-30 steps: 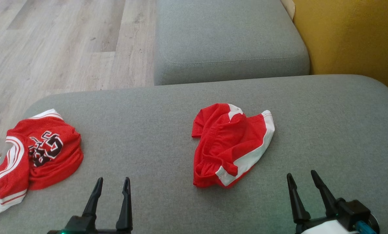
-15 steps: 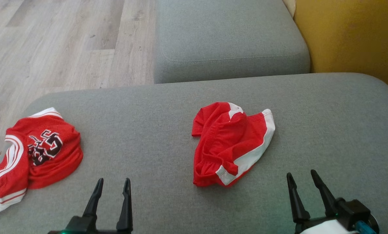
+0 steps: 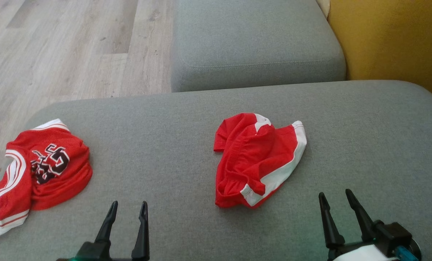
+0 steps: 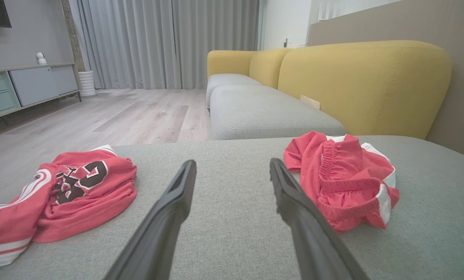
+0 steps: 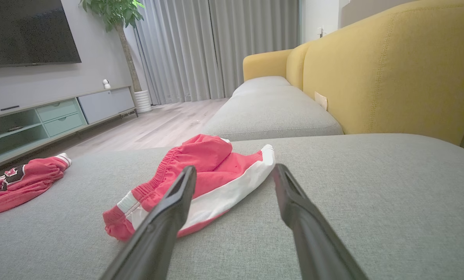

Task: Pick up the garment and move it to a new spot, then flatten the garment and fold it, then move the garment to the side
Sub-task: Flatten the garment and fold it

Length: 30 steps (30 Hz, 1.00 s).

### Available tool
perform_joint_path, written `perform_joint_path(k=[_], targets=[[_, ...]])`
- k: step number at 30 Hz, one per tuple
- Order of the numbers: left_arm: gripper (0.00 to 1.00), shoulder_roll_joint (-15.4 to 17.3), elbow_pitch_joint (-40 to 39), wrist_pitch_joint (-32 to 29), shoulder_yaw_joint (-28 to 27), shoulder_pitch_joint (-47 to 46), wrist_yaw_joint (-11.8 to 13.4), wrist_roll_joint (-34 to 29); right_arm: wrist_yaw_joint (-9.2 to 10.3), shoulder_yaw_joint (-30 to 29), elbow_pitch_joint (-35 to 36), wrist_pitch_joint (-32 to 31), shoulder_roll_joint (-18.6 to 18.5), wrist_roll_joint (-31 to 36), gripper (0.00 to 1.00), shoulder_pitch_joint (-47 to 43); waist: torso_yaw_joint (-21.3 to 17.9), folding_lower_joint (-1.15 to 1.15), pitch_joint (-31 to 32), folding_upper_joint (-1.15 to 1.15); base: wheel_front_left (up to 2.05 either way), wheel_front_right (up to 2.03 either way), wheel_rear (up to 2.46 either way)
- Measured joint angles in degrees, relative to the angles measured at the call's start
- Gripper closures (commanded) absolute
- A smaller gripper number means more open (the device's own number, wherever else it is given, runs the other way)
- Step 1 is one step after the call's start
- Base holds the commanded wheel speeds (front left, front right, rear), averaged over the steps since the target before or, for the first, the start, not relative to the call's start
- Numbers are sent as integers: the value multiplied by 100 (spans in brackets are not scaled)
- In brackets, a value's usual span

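Observation:
The garment (image 3: 255,159) is a crumpled pair of red shorts with white side stripes, lying in the middle of the grey sofa cushion (image 3: 165,145). It shows at the right in the left wrist view (image 4: 340,179) and left of centre in the right wrist view (image 5: 208,171). My left gripper (image 3: 128,204) hovers open near the cushion's front edge, to the left of the shorts and apart from them (image 4: 232,163). To the right of the shorts my right gripper (image 3: 334,194) is open and holds nothing (image 5: 233,168).
A second red garment, a jersey (image 3: 45,166) with black lettering, lies bunched at the cushion's left end and hangs partly over the edge. Beyond are another grey seat cushion (image 3: 252,43), the yellow backrest (image 3: 389,36) at the right and wooden floor (image 3: 56,47) at the left.
The head view has shifted slightly. My left gripper's tips sit a little lower and further right in it. Both garments lie as before.

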<state>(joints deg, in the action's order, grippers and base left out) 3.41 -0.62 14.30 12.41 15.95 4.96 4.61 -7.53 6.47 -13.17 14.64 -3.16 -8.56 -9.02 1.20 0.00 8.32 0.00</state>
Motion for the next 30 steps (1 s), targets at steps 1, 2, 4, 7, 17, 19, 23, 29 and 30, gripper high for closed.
perform_joint_path(k=[1, 2, 4, 7, 17, 19, 23, 29, 30], targets=[[0, 0, 7, 0, 3, 0, -1, 0, 0, 0, -4, 0, 1, 0, 0, 0, -1, 0, 1, 0, 0, 0, 0], [0, 0, 13, 0, 8, 0, -2, 0, 0, 1, -15, 0, 1, 0, 0, 0, -2, 0, 3, 0, 0, 0, 0], [0, 0, 38, 0, 29, 0, -43, -25, 0, 2, -30, 0, 2, 0, 0, 0, -6, 0, 8, 0, 0, 0, 0], [0, 0, 71, 0, 68, 0, -51, -58, 0, 9, -33, 0, 2, 0, 0, -1, -13, 0, 25, 0, 0, 0, 0], [0, 0, 396, 0, 385, -73, -378, -88, 0, 138, -46, 0, -2, 1, 0, 1, -116, 0, -34, 0, 0, 0, 0], [0, 0, 498, 0, 468, -136, -450, -20, 0, 170, -45, 0, -7, 1, 0, 3, -132, 0, -60, 0, 0, 0, 0], [0, -5, 1090, -1, 989, -651, -802, 7, 0, 265, -13, 0, -44, 1, 0, 32, -225, 0, -187, 0, 0, 0, 0], [0, -15, 1907, -45, 1800, -1846, -902, 131, 0, 339, 68, 0, -134, 7, 0, 238, -407, 0, -440, 0, 0, 0, 0], [0, -16, 2017, -124, 1929, -2031, -906, 224, 0, 345, 91, 0, -134, 12, 0, 281, -442, 0, -482, 0, 0, 0, 0]])
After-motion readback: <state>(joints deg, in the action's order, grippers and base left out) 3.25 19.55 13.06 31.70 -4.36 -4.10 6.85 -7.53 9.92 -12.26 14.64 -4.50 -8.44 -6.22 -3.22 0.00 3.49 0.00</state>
